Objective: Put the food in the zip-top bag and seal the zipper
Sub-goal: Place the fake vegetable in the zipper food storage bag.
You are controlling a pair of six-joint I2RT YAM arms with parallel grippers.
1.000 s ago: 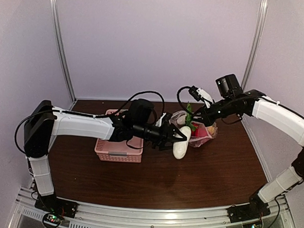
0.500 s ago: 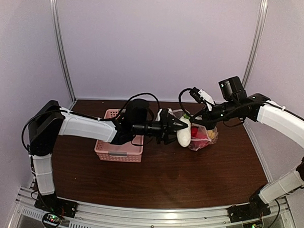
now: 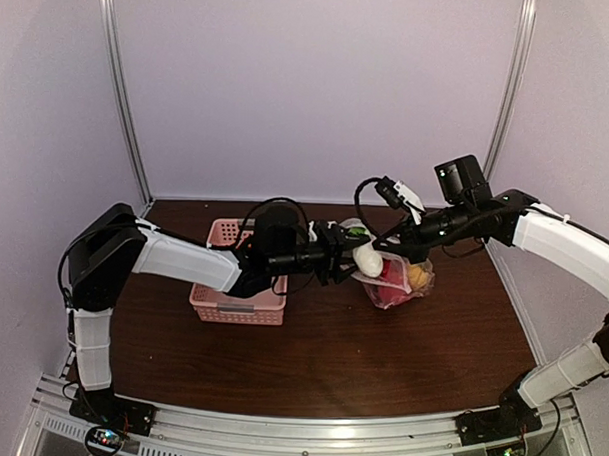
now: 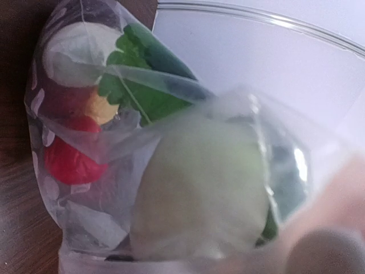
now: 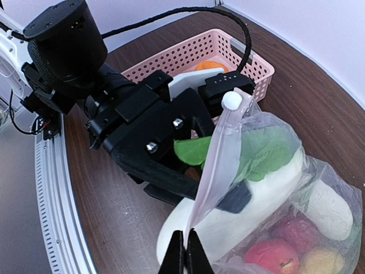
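The zip-top bag (image 3: 398, 281) (image 5: 325, 171) lies right of centre with red food (image 5: 272, 255) (image 4: 68, 161), a yellow piece (image 5: 319, 261) and a whitish piece (image 5: 332, 210) inside. My right gripper (image 3: 392, 245) (image 5: 185, 252) is shut on the zipper (image 5: 219, 154), holding the mouth edge up. From the left, my left gripper (image 3: 354, 259) (image 5: 225, 208) reaches in, shut on the long white piece (image 3: 368, 258) (image 5: 217, 232) (image 4: 199, 188), whose one end sits by a green leaf inside the mouth and whose other end sticks out. An orange piece (image 5: 211, 66) lies in the basket. The left fingers are hidden in the left wrist view.
The pink slatted basket (image 3: 237, 304) (image 5: 242, 52) stands left of the bag, under my left forearm. Dark wooden table (image 3: 330, 359) spreads in front; purple walls and metal posts close off the back and sides.
My left gripper has carried the long white piece toward the back wall, from hanging over the table into the bag's mouth. The right gripper has kept its hold, shifting only slightly.
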